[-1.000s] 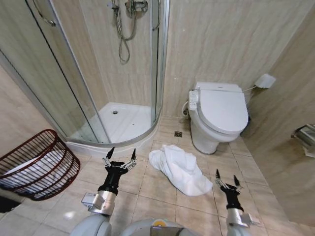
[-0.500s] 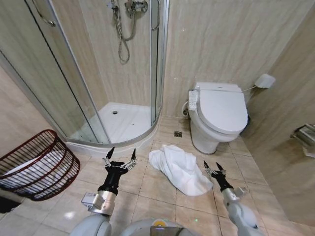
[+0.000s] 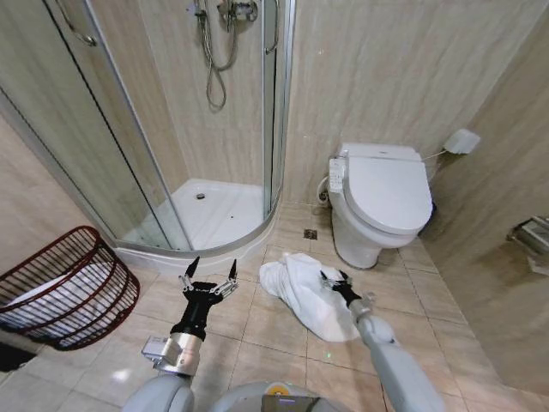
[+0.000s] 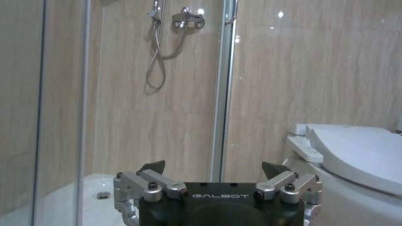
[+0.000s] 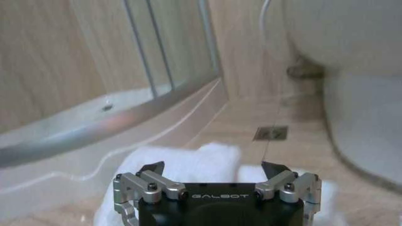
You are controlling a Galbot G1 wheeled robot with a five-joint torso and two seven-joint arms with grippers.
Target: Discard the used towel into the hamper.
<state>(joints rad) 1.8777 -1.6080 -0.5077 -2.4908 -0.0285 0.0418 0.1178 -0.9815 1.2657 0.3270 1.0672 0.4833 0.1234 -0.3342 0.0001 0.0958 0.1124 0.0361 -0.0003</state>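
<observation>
A: Where is the towel, and where is the right pincer?

B: A crumpled white towel (image 3: 307,290) lies on the tiled floor (image 3: 266,330), between the shower tray and the toilet. The right pincer (image 3: 335,281) reaches out over the towel's right half, low above the cloth; whether it touches cannot be told. Its two dark fingers stand apart, with nothing between them. In the right wrist view the right pincer (image 5: 213,168) has white folds of the towel (image 5: 188,160) directly below and ahead of its spread fingertips.

A: And the hamper?

B: The hamper (image 3: 64,287), a dark reddish-brown wire basket, sits on the floor at the robot's far left, tilted with its open mouth facing up and towards the shower. Something white shows through its weave. It is well apart from the towel.

A: What about the left pincer?

B: The left pincer (image 3: 208,279) is held level above the floor, between hamper and towel, fingers spread and empty. In the left wrist view the left pincer (image 4: 215,168) points towards the shower wall.

A: What else stands around?

B: A glass shower enclosure (image 3: 163,137) with a curved white tray (image 3: 210,215) lies just behind the towel, and a white toilet (image 3: 382,202) with its lid shut is just beside it on the right. A floor drain (image 3: 310,233) sits between tray and toilet. Bare floor lies between towel and hamper, apart from the left arm.
</observation>
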